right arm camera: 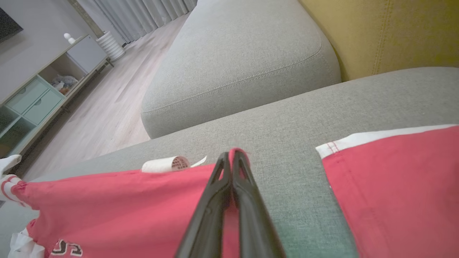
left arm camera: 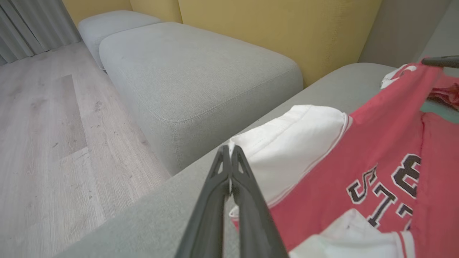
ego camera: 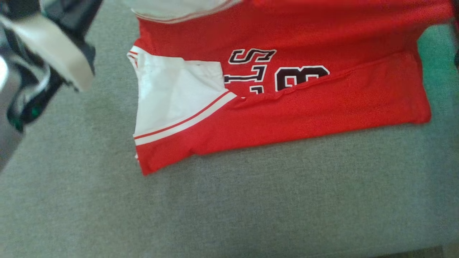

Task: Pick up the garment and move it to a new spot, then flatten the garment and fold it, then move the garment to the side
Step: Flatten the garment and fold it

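The garment (ego camera: 287,118) is a red jersey with white sleeves and dark lettering, lying on the grey sofa cushion (ego camera: 229,200) with its near edge folded over. Its far part rises off the cushion toward the top of the head view. In the left wrist view my left gripper (left arm camera: 229,152) is shut on the edge of a white sleeve (left arm camera: 287,143). My right gripper (right arm camera: 232,156) is shut on a red edge of the jersey (right arm camera: 107,204), beside a small white label (right arm camera: 165,164). My pale left forearm (ego camera: 53,53) hangs at the upper left of the head view.
A second grey cushion (left arm camera: 200,71) lies beyond a gap, with the yellow backrest (left arm camera: 279,28) behind. Wooden floor (left arm camera: 43,125) runs along the sofa's open side. A low cabinet (right arm camera: 43,96) stands across the room. A teal patch (ego camera: 437,61) shows by the jersey's right end.
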Tool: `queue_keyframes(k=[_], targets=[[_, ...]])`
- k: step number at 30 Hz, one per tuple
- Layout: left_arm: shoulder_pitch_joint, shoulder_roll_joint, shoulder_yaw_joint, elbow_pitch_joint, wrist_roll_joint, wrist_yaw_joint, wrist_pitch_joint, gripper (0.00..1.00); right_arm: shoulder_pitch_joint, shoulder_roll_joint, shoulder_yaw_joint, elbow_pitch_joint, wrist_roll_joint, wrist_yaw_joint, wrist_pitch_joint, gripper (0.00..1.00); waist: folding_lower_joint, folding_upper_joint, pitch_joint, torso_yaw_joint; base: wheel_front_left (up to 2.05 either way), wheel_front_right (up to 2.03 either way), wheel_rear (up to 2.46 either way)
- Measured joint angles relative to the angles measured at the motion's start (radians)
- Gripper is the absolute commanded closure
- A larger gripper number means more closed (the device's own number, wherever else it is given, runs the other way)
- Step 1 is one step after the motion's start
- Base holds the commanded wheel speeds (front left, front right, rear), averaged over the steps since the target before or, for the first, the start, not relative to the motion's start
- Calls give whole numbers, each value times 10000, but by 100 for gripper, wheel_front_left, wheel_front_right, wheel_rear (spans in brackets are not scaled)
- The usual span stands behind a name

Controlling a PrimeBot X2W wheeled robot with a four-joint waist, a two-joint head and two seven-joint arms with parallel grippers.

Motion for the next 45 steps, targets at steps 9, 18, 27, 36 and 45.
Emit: queue_keyframes(k=[9,18,27,36,45], targets=[[2172,844,-539,-1912,102,1087,-238,100,1371,-318,-2,-713,-267,0,-410,100,1,0,-190,186,0,0,0],[3517,961,-974,-2259,63,1622,-508,100,2431,-316,-242,-708,-314,0,-527,100,2,0,-210,288,0,0,0],[4212,966,-1028,-2581,-217,1956,-959,100,2765,-61,-608,-322,-746,0,-1081,100,2,0,-209,337,0,0,0],[4743,917,-1114,-2717,-355,2255,-1174,0,2953,148,-709,-23,-813,0,-1151,0,2,0,-367,413,0,0,0],[5772,-608,-673,-1910,518,4669,-3824,0,4512,679,-1871,376,-1764,0,-2740,0,2,0,-866,587,0,0,0]])
